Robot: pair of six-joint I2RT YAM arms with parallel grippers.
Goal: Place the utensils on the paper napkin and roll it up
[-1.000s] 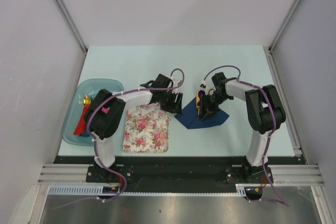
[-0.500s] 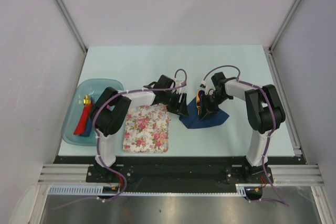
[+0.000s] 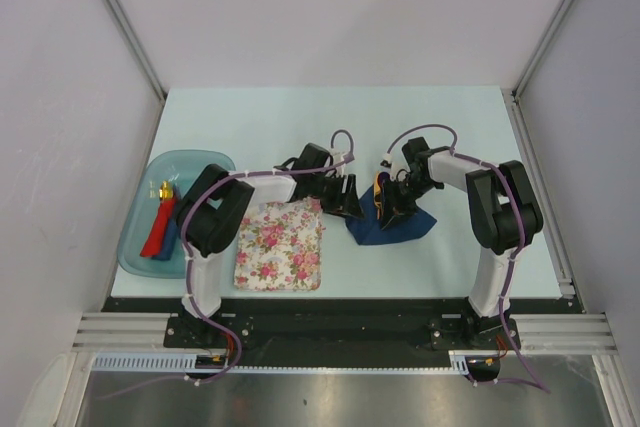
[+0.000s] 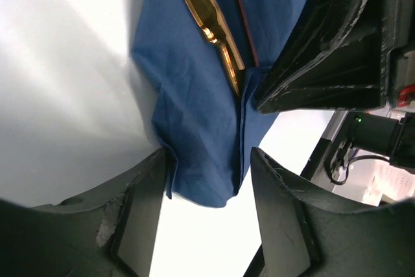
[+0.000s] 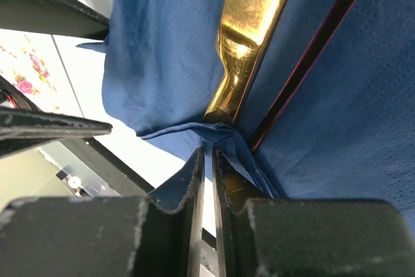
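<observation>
The navy paper napkin (image 3: 405,227) lies crumpled right of centre on the table. On it rest the gold utensil (image 5: 253,30) and the purple spoon's thin dark handle (image 5: 311,56), side by side. My right gripper (image 5: 209,150) is shut on a raised fold of the napkin just below the gold utensil's end. My left gripper (image 4: 209,160) stands open at the napkin's left corner (image 4: 207,160), which lies between its fingers. In the top view the left gripper (image 3: 347,199) and right gripper (image 3: 388,209) sit close together over the napkin's left part.
A pink-and-white floral mat (image 3: 280,244) lies left of the napkin, near the front edge. A teal tray (image 3: 200,162) at the far left holds chunky red and blue pieces. Grey walls close in both sides of the table.
My left gripper has moved right from above the floral mat's corner to the napkin's left corner, closing a little. The napkin's left edge has bunched rightwards. The right gripper has kept its place.
</observation>
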